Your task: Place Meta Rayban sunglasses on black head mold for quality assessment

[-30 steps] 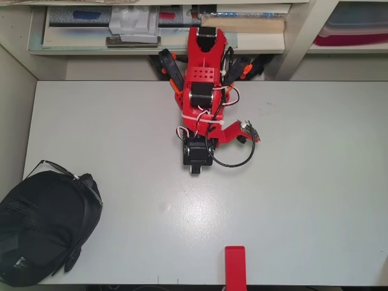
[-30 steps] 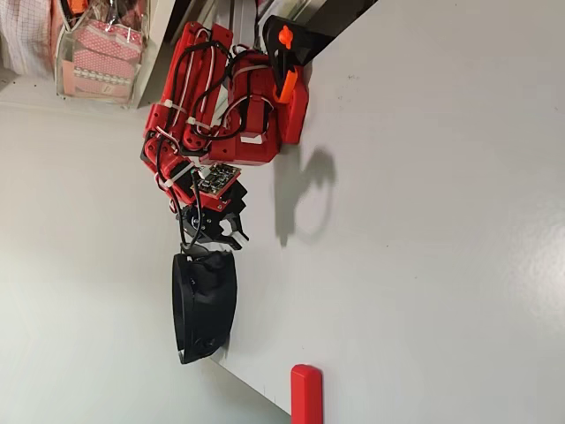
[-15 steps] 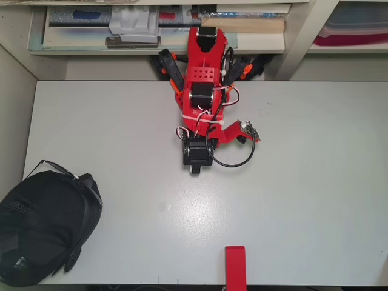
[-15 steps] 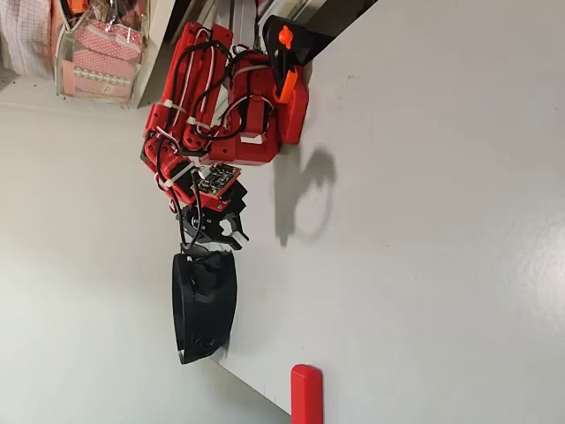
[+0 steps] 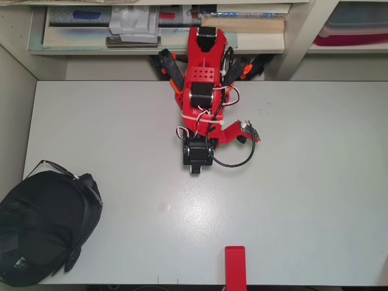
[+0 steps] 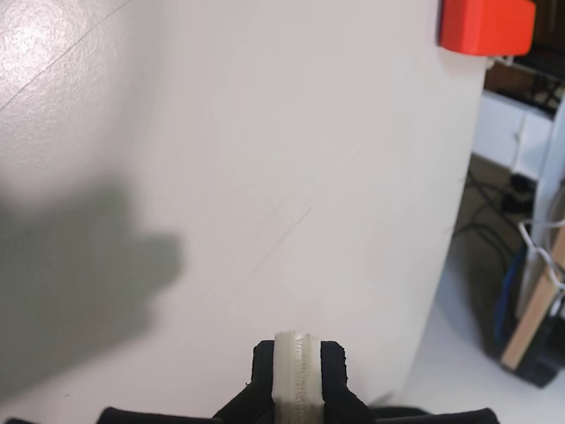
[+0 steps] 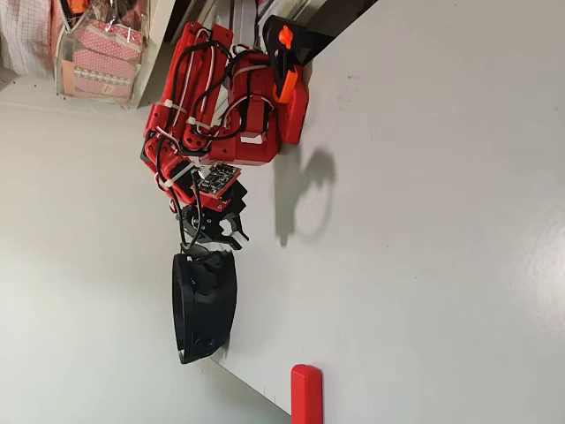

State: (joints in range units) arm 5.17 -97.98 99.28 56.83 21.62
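On the head mold (image 5: 42, 227) the glasses (image 5: 60, 168) already sat, nothing had moved, and the folded arm's gripper (image 6: 297, 371) was shut and empty.

No legible text, label, brand mark, number or sign was present in any view. The black head mold (image 5: 45, 227) carried a tiny pale tag (image 5: 20, 262) in the overhead view, but any marking on it was too small to read. The small circuit board (image 7: 216, 178) on the arm showed no readable print in the fixed view. The patterned packets (image 7: 99, 51) on the shelf showed only a check pattern. The red block (image 6: 486, 25) in the wrist view was plain.
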